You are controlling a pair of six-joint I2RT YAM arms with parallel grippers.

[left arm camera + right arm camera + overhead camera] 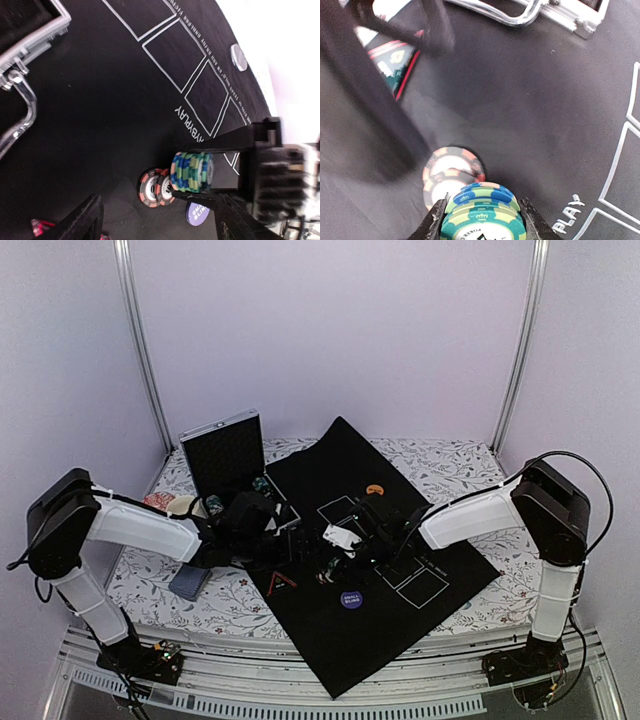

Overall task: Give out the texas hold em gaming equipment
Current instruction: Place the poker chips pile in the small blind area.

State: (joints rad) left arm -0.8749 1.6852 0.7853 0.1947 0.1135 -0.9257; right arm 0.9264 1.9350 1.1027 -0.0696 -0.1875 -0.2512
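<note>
My right gripper (482,222) is shut on a stack of teal poker chips (482,217) and holds it just above the black mat. The stack also shows in the left wrist view (192,172), clamped between the right fingers. Two red chips (451,172) lie overlapping on the mat beside the stack, and they also show in the left wrist view (155,187). My left gripper (160,225) is open and empty, hovering over the mat near the red chips. A purple button (350,600) and a red-edged black triangle (281,583) lie on the mat's near part. An orange button (375,489) lies farther back.
The open silver case (225,452) stands at the back left, and its handle shows in the right wrist view (520,12). A grey-blue card deck (190,582) lies on the flowered cloth to the left of the mat (450,570). Both arms meet over the mat's middle.
</note>
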